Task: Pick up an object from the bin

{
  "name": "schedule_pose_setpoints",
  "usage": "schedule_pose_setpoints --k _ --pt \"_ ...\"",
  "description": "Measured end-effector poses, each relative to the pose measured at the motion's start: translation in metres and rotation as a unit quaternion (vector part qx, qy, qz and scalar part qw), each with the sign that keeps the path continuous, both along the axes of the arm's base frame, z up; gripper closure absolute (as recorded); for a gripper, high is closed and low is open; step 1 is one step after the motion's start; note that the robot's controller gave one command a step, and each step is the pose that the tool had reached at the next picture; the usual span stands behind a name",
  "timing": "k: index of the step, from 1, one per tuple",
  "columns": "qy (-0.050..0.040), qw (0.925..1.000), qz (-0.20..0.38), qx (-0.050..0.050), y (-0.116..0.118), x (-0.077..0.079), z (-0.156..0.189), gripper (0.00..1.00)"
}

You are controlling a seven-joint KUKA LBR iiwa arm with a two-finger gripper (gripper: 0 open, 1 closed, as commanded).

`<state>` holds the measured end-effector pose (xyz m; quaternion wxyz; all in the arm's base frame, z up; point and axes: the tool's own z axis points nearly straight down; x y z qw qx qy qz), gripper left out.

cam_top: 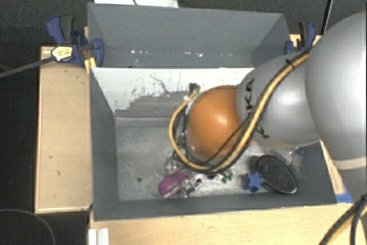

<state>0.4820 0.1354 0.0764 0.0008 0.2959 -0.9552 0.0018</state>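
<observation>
The arm [321,83] is reached deep into the bin [103,140], and its orange cover [213,120] hangs low over the floor near the front wall. Just below the cover's lower left edge lies a small purple piece [170,184], with some metallic and green bits [226,177] tangled beside it. Further along below the cover, toward the arm's side, sit a blue scrap [252,181] and then a black oval disc [276,174].

I'd judge this to be the reach-and-close step, with nothing lifted yet. The jaws are tucked under the cover, and whether they stand wide or narrow I cannot tell.

The purple piece looks the likeliest target. It lies flat, its long axis running roughly along the front wall, with the rounded end pointing away from the arm. The next move probably calls for closing across its short width and then lifting straight up, clear of the clutter around it.
</observation>
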Motion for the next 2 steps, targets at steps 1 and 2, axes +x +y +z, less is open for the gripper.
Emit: schedule_pose_setpoints --k 1,2 --pt "-0.0046 0.9999 0.011 0.003 0.007 0.0 0.123 1.0" --pt "-0.0043 0.9993 0.036 0.002 -0.025 0.004 0.179 1.0"
